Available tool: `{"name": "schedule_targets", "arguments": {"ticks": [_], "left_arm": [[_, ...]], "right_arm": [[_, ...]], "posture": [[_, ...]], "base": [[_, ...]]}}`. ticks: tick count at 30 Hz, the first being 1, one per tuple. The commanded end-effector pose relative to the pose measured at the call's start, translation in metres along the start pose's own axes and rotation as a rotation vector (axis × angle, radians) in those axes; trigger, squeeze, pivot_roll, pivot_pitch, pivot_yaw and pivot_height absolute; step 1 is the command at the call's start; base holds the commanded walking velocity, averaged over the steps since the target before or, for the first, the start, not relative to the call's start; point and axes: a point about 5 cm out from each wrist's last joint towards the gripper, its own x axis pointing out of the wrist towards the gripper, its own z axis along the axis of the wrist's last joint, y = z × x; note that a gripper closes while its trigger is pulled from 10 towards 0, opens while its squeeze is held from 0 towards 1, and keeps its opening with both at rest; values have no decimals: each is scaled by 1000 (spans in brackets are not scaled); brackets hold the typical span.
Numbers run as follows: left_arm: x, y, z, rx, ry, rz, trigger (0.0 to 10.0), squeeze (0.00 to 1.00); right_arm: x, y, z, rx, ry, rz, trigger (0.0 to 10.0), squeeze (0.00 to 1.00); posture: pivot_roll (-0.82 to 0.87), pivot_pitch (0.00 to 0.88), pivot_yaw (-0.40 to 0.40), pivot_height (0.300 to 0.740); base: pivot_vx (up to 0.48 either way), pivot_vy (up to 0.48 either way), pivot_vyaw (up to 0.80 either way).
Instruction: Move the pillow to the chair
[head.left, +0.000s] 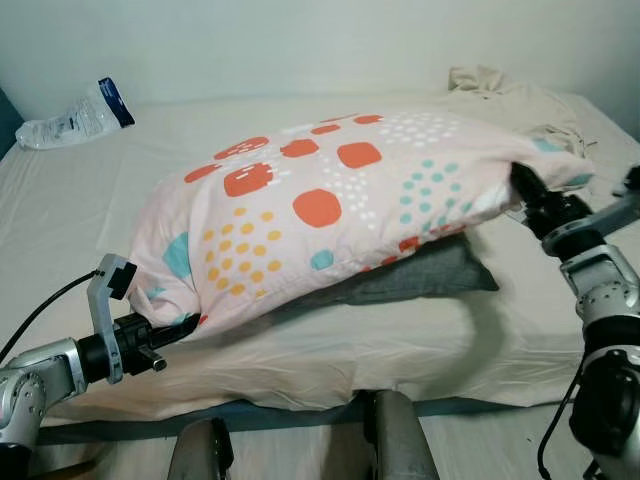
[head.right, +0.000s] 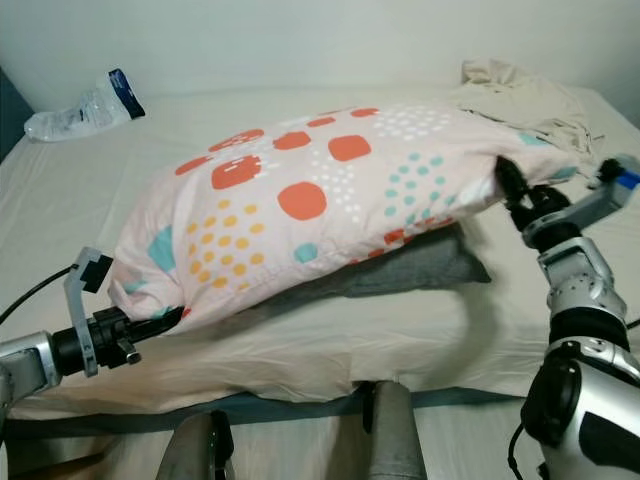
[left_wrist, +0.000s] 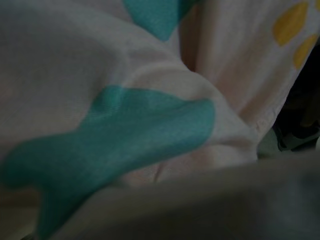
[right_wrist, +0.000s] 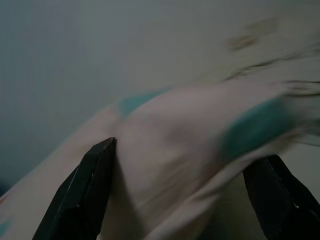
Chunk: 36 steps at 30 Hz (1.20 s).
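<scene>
A pale pink pillow (head.left: 330, 210) printed with orange, yellow and teal spots hangs slightly above the bed (head.left: 80, 200), slanting down toward its near left end. My left gripper (head.left: 170, 332) is buried in that low left corner, shut on the fabric, and teal-patched cloth (left_wrist: 150, 115) presses close in the left wrist view. My right gripper (head.left: 520, 190) holds the far right end. In the right wrist view its black fingers (right_wrist: 95, 185) sit on either side of a bunched fold of the pillow (right_wrist: 175, 150).
A dark grey cushion (head.left: 430, 272) lies on the sheet under the pillow's right half. A plastic bag (head.left: 75, 118) lies at the bed's far left and crumpled beige clothes (head.left: 510, 95) at the far right. The bed's front edge (head.left: 300, 405) meets my legs (head.left: 395, 440).
</scene>
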Motion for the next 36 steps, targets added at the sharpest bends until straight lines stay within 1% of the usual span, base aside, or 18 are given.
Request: {"name": "schedule_targets", "arguments": {"ticks": [1,2,4,7,10,11,12,18,21,24,25,26,27,28,30,32,35,36], "left_arm": [[-2,1,-14,-35,44,12,0,0],[-1,1,-15,-35,49,11,0,0],[0,0,-15,-36,52,6,0,0],[1,-1,-14,-36,53,-5,0,0],[1,-2,-14,-36,56,-9,0,0],[2,-2,-15,-35,58,-12,0,0],[2,-2,-15,-35,62,-17,0,0],[3,-3,-15,-33,67,-19,0,0],[6,-3,-17,-31,73,-26,0,0],[8,-4,-17,-30,74,-30,0,0],[10,-5,-17,-30,72,-35,0,0],[10,-5,-17,-30,72,-35,0,0],[12,-7,-17,-30,69,-45,0,0],[14,-8,-18,-30,67,-51,0,0],[14,-8,-18,-30,67,-51,0,0],[18,-10,-18,-28,58,-58,0,0],[20,-10,-17,-26,53,-59,0,0],[24,-12,-16,-21,31,-58,0,0]], "right_arm": [[-5,-11,9,28,-42,-74,10000,1000],[-7,-17,11,30,-36,-112,10000,1000],[-9,-20,11,46,-21,-129,10000,1000],[-7,-17,6,78,10,-96,10000,1000],[-5,-14,3,73,24,-88,10000,1000],[-2,-9,-1,63,45,-59,10000,1000],[3,2,-8,66,86,9,10000,1000],[10,16,-21,33,153,70,10000,1000],[15,30,-38,19,229,111,10000,1000],[16,35,-46,3,272,133,10000,1000],[16,41,-57,-35,323,153,10000,1000],[16,41,-57,-35,323,153,10000,1000],[17,45,-66,-73,360,160,10000,0],[17,49,-73,-100,382,159,10000,0],[17,49,-73,-100,382,159,10000,0],[18,55,-82,-151,386,140,10000,0],[19,56,-84,-166,382,129,10000,0],[20,58,-82,-191,336,123,0,0]], "posture": [[-44,229,-11,581],[-43,228,-10,581],[-43,228,-7,581],[-40,228,-3,581],[-39,228,-2,581],[-38,228,-2,581],[-38,227,-1,581],[-38,227,-2,581],[-42,228,-4,581],[-42,229,-6,581],[-43,229,-6,581],[-43,229,-6,581],[-45,226,-8,581],[-45,225,-9,581],[-45,225,-9,581],[-49,216,-12,581],[-49,216,-12,581],[-50,210,-15,581]], "base": [[0,0,0],[0,0,0],[0,0,0],[0,0,0],[0,0,0],[0,0,0],[0,0,0],[0,0,0],[0,0,0],[0,0,0],[0,0,0],[0,0,0],[0,0,0],[0,0,0],[0,0,0],[0,0,0],[0,0,0],[0,0,0]]}}
